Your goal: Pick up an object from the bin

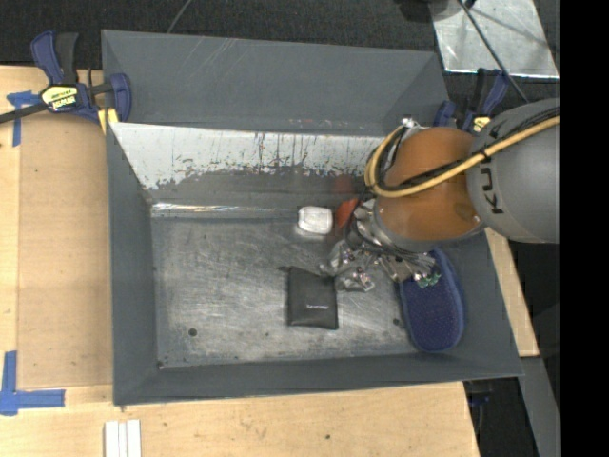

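Though near, blk pouch [312, 300] view-left of pincer [357, 268].

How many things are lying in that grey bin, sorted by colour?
black pouch: 1
white lump: 1
blue oval pad: 1
Total: 3 in plain sight

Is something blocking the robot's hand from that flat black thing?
Nothing visible does. The hand sits right by the upper right corner of the flat black rectangle. The white lump and the blue oval thing lie off to the sides.
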